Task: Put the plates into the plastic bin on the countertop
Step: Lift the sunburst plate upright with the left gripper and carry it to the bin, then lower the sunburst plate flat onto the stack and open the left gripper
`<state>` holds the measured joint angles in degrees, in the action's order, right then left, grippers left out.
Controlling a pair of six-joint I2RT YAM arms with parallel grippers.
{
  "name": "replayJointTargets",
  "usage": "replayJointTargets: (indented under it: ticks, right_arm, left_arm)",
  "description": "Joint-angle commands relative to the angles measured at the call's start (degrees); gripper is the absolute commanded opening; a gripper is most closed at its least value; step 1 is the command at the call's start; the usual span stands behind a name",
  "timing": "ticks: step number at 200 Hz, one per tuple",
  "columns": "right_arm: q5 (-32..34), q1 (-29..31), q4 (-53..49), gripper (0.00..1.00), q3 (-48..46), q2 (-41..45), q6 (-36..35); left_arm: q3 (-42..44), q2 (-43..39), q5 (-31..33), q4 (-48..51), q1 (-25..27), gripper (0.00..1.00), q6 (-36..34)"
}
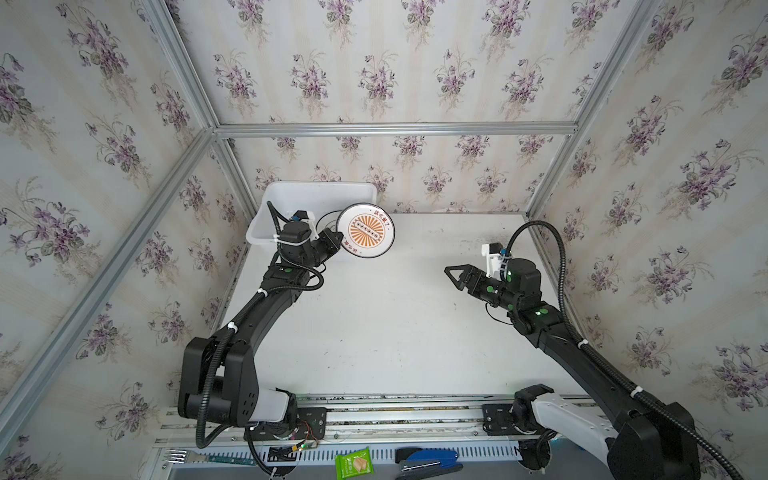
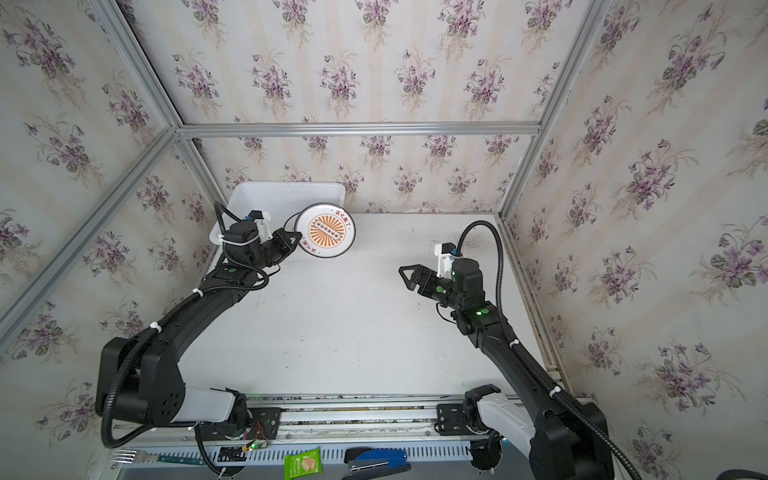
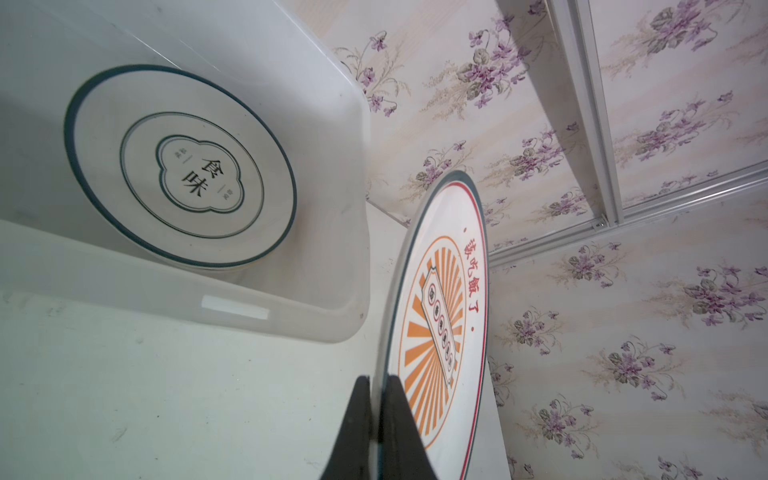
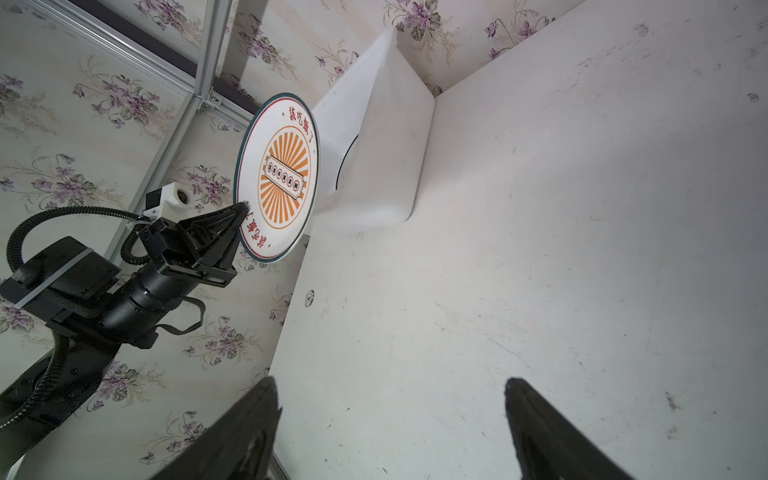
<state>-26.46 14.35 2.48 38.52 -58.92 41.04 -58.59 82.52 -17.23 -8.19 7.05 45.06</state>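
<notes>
While the left gripper (image 3: 377, 386) is clamping the rim of the sunburst plate (image 3: 440, 324), it is holding that plate on edge above the countertop (image 1: 395, 332), just beside a corner of the bin (image 3: 249, 291) and not yet inside. A teal-banded plate (image 3: 178, 166) is leaning at a tilt inside the bin. The step in hand, I judge, is the carry to the bin. The next move is calling for a lift over the rolled rim, a turn toward flat, and a release above the teal-banded plate. The bin is standing against the back wall, so room beyond it is looking tight, and the plate's edge is risking a knock on the rim. The right gripper (image 4: 388, 388) is hanging spread and empty, well apart, with the middle of the countertop lying open.
</notes>
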Motion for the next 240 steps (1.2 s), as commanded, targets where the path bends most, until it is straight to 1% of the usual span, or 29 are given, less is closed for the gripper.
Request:
replayJointTargets:
  ticks: [1, 19, 32, 61, 69, 94, 133, 175, 212, 240]
  right_arm:
    - [1.0, 0.0, -0.4, 0.87, 0.4, 0.0, -1.6]
    - [0.9, 0.0, -1.0, 0.88, 0.5, -0.2, -1.7]
    - [0.8, 0.0, -1.3, 0.88, 0.4, -0.1, -1.9]
    - [1.5, 0.0, -2.4, 0.88, 0.2, 0.5, -2.5]
    - [1.6, 0.0, -2.6, 0.87, 0.2, 0.6, -2.7]
    - [1.9, 0.0, -3.9, 0.88, 0.2, 1.1, -3.1]
    - [3.0, 0.0, -4.9, 0.88, -0.6, 2.6, -3.2]
    - [3.1, 0.0, -4.9, 0.88, -0.6, 2.4, -2.9]
    - [3.4, 0.0, -5.3, 0.88, -0.7, 2.8, -2.8]
    - [3.8, 0.0, -5.6, 0.88, -0.7, 2.8, -2.8]
  left_arm:
    - [-1.9, 2.2, 0.5, -1.4, -2.1, 0.0, -0.8]
    - [-4.4, 5.2, 2.1, -0.3, -4.0, 0.0, -2.0]
    - [-6.6, 7.5, 2.0, 0.5, -5.5, 0.0, -2.2]
    - [-12.3, 12.3, 3.4, 4.1, -6.9, 0.0, -4.6]
    - [-14.4, 13.8, 5.9, 5.9, -6.9, 0.0, -5.8]
    - [-20.8, 18.3, 9.2, 11.7, -6.9, 0.0, -9.4]
    - [-25.6, 22.5, 14.6, 15.9, -6.8, 0.0, -12.4]
    - [-33.5, 29.1, 14.8, 21.3, -6.6, 0.0, -14.1]
    - [-38.9, 33.6, 17.6, 25.6, -5.2, 0.0, -16.5]
    - [-42.4, 36.8, 17.8, 28.2, -4.7, 0.01, -17.3]
